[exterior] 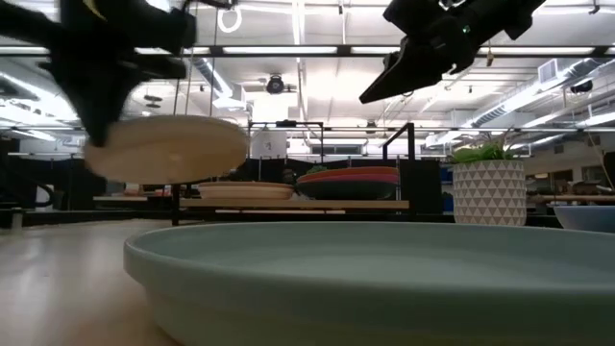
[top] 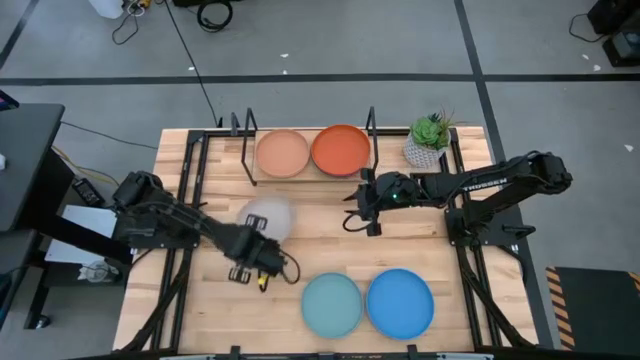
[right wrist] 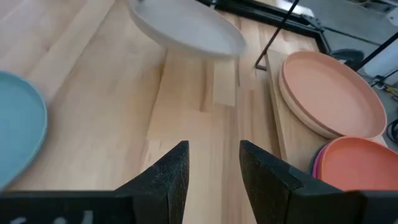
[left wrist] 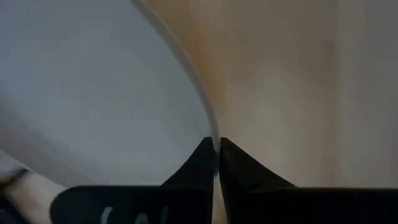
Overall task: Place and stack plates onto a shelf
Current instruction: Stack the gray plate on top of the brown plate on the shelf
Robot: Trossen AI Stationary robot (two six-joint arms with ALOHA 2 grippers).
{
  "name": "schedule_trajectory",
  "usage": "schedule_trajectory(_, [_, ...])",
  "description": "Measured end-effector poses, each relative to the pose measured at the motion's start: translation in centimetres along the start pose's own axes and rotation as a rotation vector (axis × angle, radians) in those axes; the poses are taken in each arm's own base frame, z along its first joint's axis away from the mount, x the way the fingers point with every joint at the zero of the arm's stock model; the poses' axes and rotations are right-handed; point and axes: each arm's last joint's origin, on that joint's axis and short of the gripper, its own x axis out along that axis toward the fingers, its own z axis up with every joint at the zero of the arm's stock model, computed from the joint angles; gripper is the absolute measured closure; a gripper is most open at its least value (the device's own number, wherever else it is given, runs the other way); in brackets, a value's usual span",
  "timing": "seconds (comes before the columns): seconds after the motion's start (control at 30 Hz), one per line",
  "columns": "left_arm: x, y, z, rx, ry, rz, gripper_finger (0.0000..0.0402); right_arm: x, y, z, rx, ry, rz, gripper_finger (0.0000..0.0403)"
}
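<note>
- Left wrist view: the left gripper (left wrist: 216, 163) has its two dark fingers (left wrist: 196, 165) pressed together on the thin rim of the grey plate (left wrist: 93, 93), and the rim runs straight into the slit between them.
- From that pinch the grey plate spreads away to one side of the jaws, while bare light wood of the table (left wrist: 298, 81) fills the other side.
- In the low view the grey plate (exterior: 168, 149) hangs off the table, roughly level, gripped at its edge by the left gripper (exterior: 101, 125).
- In the high view the left gripper (top: 257, 252) sits at the near edge of the grey plate (top: 268, 217), which lies between it and the shelf (top: 250, 170).
- The right gripper (right wrist: 213, 171) hovers with its jaws apart and nothing between them, only tabletop (right wrist: 186, 118) showing through the gap.
- Ahead of the right jaws, the salmon plate (right wrist: 329, 93) rests on a second plate on the shelf, and beside it the orange plate (right wrist: 360, 165) tops a pile with a magenta edge (right wrist: 316, 167) showing beneath.
- In the high view the right gripper (top: 352, 208) is just in front of the shelf, below the orange plate (top: 341, 150), with the salmon plate (top: 283, 153) next to it.
- Farther out from both jaws, at the near table edge, the light turquoise plate (top: 331, 305) and the blue plate (top: 400, 303) lie side by side, touching or nearly so.
- A small potted plant (top: 430, 140) stands past the shelf's right end.
</note>
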Motion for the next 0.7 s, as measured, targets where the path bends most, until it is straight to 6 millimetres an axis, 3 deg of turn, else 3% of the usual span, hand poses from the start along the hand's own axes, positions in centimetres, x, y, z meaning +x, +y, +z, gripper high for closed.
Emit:
schedule_trajectory(0.47, [1.8, 8.4, 0.8, 0.165, -0.010, 0.080, 0.0388, -0.6, 3.9, 0.7, 0.076, -0.006, -0.044, 0.0255])
schedule_trajectory(0.7, [-1.0, 11.4, 1.5, 0.080, -0.090, 0.074, 0.0388, -1.1, 5.4, 1.0, 0.102, -0.014, -0.092, 0.0255])
